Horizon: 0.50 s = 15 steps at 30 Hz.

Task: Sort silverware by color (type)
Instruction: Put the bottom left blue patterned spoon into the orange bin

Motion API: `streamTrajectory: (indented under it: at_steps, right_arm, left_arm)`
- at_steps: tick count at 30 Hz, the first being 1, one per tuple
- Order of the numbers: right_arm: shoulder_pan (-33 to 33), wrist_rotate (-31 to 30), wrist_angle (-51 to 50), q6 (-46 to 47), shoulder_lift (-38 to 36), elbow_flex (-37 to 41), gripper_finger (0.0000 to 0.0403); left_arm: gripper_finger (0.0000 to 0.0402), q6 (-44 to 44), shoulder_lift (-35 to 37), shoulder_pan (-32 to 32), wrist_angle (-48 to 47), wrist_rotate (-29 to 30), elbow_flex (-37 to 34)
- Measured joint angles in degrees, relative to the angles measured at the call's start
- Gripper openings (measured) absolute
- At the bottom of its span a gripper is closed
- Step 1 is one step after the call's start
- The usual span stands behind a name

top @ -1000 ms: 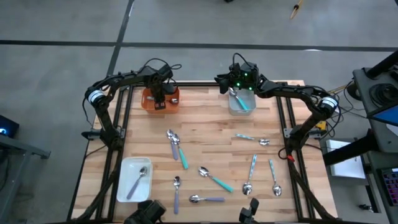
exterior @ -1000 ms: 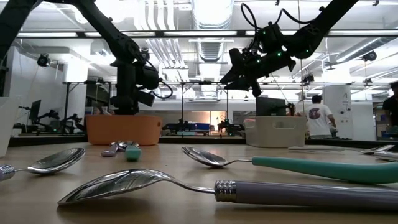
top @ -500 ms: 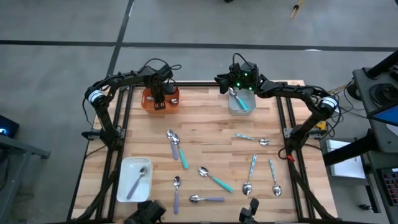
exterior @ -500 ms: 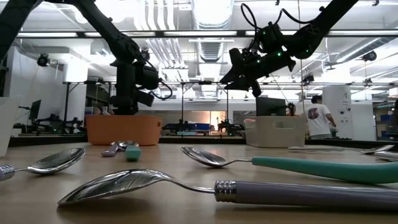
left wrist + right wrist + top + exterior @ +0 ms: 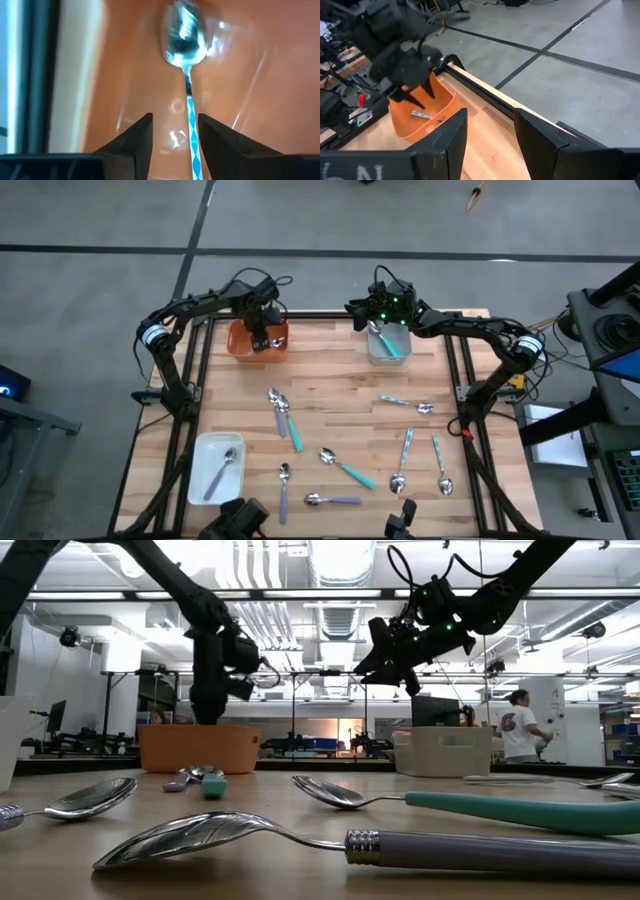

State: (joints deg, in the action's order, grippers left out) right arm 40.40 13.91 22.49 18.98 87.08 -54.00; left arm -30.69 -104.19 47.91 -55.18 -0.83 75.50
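My left gripper [image 5: 175,135] hangs open, pointing down into the orange tray [image 5: 240,345] at the table's far left. A spoon with a blue-and-white handle [image 5: 191,125] lies flat on the tray floor below and between the fingers, apart from them. My right gripper [image 5: 372,315] stands open with nothing in it over the grey tray [image 5: 388,348], which holds one teal-handled spoon. Loose spoons lie on the table: teal [image 5: 292,432], lavender [image 5: 277,416] and pale blue [image 5: 404,455].
A white tray [image 5: 200,480] at the near left holds one lavender spoon [image 5: 225,470]. More spoons lie near the front edge [image 5: 333,500] and at the right [image 5: 441,465]. A person stands in the room beyond the table [image 5: 520,730].
My left gripper has opened over the orange tray and let go of the blue-and-white spoon, which now lies on the tray floor.
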Motion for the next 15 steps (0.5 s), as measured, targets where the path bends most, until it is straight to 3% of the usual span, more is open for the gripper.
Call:
streamTrajectory:
  at_steps: [4, 9, 15]
  right_arm:
    - [0.00, 3.74, -0.08, 0.64, -0.69, 0.00, 0.0152]
    - [-1.32, 11.77, -0.80, 2.03, -2.39, 0.00, 0.0152]
    - [-7.15, 12.67, -7.20, 0.52, -5.12, 0.00, 0.0148]
  left_arm:
    - [0.0139, 4.74, 1.93, -0.63, -0.22, -4.14, 3.65]
    - [0.0129, 11.99, 7.58, -3.11, 7.01, -12.89, 3.18]
    - [0.0123, 19.67, 16.08, -10.20, 16.23, -13.61, -2.77]
